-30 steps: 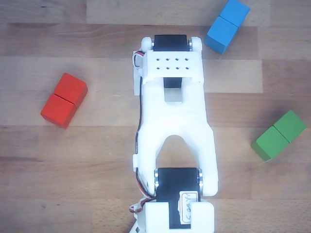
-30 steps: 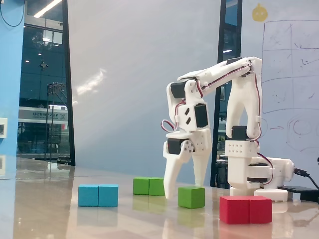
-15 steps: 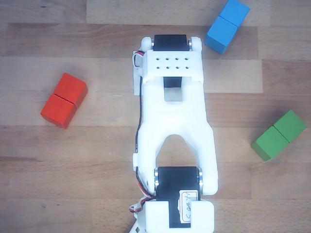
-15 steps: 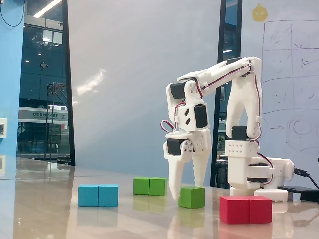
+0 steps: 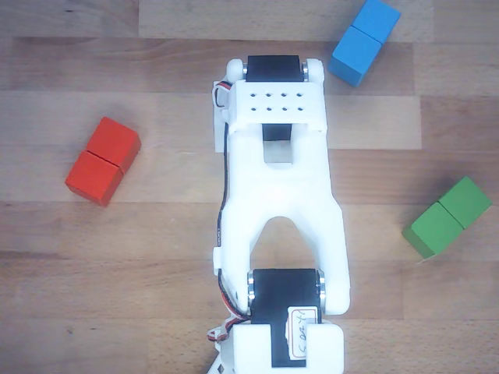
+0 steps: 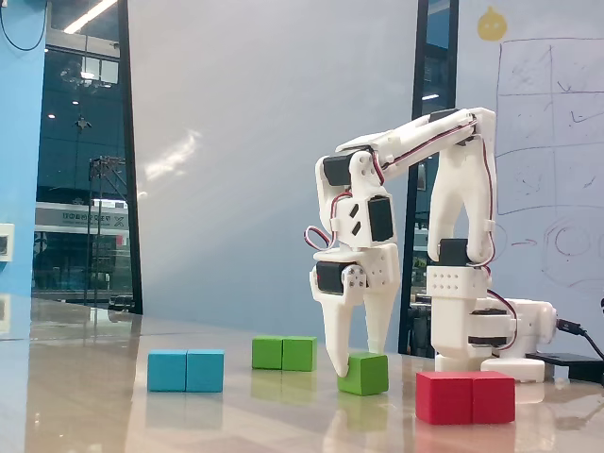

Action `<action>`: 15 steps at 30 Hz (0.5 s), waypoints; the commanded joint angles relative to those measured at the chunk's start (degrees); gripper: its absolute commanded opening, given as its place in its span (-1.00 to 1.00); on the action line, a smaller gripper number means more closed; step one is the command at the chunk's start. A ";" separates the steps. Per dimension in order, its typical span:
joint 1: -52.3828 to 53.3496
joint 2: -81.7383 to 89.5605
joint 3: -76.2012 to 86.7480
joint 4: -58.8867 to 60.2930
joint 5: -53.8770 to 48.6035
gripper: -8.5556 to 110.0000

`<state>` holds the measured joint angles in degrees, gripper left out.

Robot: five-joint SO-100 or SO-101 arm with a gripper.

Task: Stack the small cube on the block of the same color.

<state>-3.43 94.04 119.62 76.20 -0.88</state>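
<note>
In the fixed view my white gripper (image 6: 359, 364) points straight down, with its fingertips at table level on either side of the small green cube (image 6: 366, 375). The cube rests on the table, and the jaws stand narrow and close against it. The green oblong block (image 6: 284, 353) lies behind and to the left of the cube, apart from it. In the other view it (image 5: 447, 217) lies at the right edge. There the arm (image 5: 281, 195) hides both the cube and the gripper.
A blue oblong block (image 6: 186, 370) (image 5: 364, 40) and a red oblong block (image 6: 465, 396) (image 5: 103, 160) lie on the wooden table. The arm's base (image 6: 477, 330) stands behind the red block, with a cable at the far right.
</note>
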 commanded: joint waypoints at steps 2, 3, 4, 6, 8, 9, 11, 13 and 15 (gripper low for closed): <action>3.43 3.96 -4.66 0.88 -0.53 -0.72; 4.13 4.75 -5.89 1.58 -0.62 -0.72; 4.66 5.45 -7.12 2.55 -0.62 -0.72; 5.36 6.50 -10.46 5.71 -0.62 -0.72; 6.24 7.12 -14.68 9.14 -0.62 -0.72; 6.68 7.29 -17.14 10.81 -0.62 -0.72; 8.35 7.29 -22.59 14.15 -0.53 -0.72; 10.72 7.12 -28.21 16.88 -0.53 -0.72; 13.62 6.86 -33.66 18.98 -0.53 -0.72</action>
<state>5.80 96.06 99.93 90.53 -0.88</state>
